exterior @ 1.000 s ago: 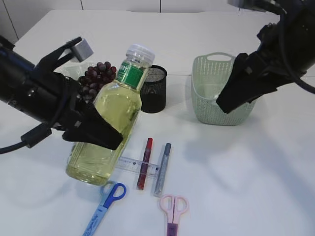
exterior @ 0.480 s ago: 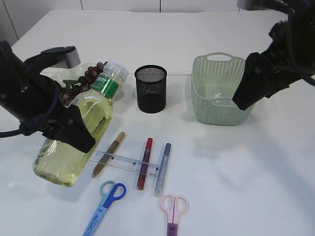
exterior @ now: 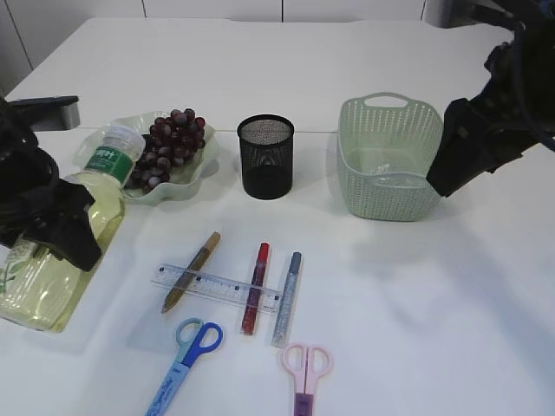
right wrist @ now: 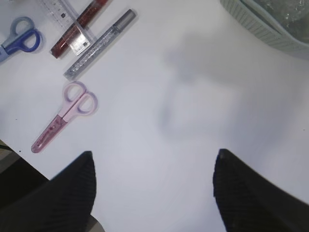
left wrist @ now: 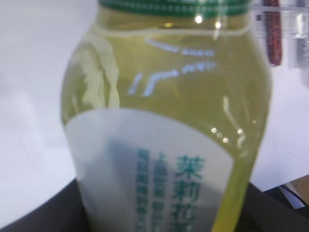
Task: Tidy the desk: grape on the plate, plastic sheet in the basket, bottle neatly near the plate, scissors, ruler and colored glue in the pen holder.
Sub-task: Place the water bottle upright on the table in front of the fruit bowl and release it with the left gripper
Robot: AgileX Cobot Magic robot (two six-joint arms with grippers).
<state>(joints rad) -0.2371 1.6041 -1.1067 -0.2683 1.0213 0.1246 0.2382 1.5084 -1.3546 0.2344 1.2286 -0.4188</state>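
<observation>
While the left pincer clamps the bottle of yellow-green liquid, that bottle leans at the left edge of the tabletop, its green-collared neck pointing toward the plate of grapes. The right pincer hangs released with jaws wide apart, near the green basket. Between plate and basket stands the black mesh pen holder. In front lie the ruler, three glue pens, blue scissors and pink scissors.

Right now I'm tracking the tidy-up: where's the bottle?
Exterior view, far left: the bottle is tilted in the left gripper, just left of the plate of grapes.
</observation>
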